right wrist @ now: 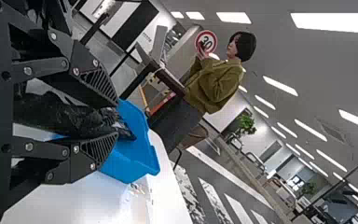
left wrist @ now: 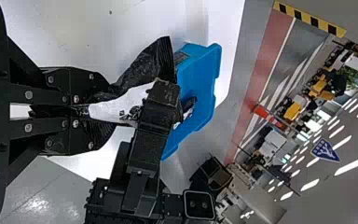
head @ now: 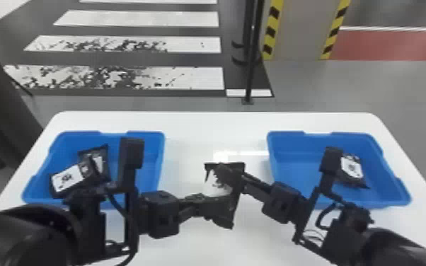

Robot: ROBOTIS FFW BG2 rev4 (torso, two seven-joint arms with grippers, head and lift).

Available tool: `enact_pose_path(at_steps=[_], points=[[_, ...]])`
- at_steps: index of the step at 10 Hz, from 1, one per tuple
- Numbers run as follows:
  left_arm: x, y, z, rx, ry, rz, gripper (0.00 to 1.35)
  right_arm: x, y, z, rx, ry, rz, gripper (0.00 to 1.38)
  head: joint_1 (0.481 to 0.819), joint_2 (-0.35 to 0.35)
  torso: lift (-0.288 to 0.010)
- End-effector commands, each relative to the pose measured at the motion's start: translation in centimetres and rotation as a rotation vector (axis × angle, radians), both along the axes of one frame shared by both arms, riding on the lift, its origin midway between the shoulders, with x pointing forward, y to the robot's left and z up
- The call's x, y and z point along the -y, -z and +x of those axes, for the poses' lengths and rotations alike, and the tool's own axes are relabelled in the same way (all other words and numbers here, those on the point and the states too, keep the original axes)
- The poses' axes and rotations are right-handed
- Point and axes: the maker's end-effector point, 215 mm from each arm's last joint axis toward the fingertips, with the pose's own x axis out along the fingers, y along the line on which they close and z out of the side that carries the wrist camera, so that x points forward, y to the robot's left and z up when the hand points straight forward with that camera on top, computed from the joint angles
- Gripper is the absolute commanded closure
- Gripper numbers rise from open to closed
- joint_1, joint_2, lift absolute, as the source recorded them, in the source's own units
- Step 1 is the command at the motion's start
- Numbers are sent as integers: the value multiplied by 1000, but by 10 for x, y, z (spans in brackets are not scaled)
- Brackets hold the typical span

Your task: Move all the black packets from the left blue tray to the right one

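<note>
Around held packet (head: pixel 216 189): white tabletop (head: pixel 216 131) gives you passage beyond it, between trays, and on near side, between forearms. Left gripper (head: pixel 204 204) closed on it, blocking your approach from left; right gripper (head: pixel 224 174) straddles it, fingers apart, blocking right. Farther right, wall of right blue tray (head: pixel 316 134) stands in your way; inside, bare floor lies on side nearer held packet, other packet (head: pixel 352 168) farther over, partly under wrist hardware.
</note>
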Motion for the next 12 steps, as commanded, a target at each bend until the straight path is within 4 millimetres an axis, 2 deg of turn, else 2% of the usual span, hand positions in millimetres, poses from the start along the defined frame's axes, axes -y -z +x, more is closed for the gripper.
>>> enact_pose_path(at_steps=[1,2,3,4,5,6,8,10,11,12], points=[[-2,1,1,-3,-3,2,1188,-3,-8,-3,22,-5,-1,1280,695,12,-140],[-3,-1,3,5,-11,1,1177,-4,-12,-4,24,-11,16,1288,695,21,-140],[-7,0,7,5,-29,-2,1070,-7,-18,-7,21,-16,44,1288,695,25,-140],[-11,0,9,3,-40,-11,726,-6,-22,-6,29,-10,58,1288,695,28,-140],[-17,-1,12,18,-60,-15,286,6,-21,6,29,19,60,1288,695,35,-140],[-26,-2,16,33,-92,-28,68,28,-17,27,37,70,47,1288,695,36,-140],[-57,-18,30,110,-190,-72,160,100,-7,70,63,222,-32,1288,695,12,-140],[-107,-52,46,273,-318,-108,170,176,14,115,64,378,-121,1288,695,-44,-140],[-131,-62,45,327,-365,-93,170,199,32,132,35,420,-136,1288,695,-60,-140],[-163,-72,46,392,-440,-46,170,217,43,150,15,453,-146,1288,695,-64,-140]])
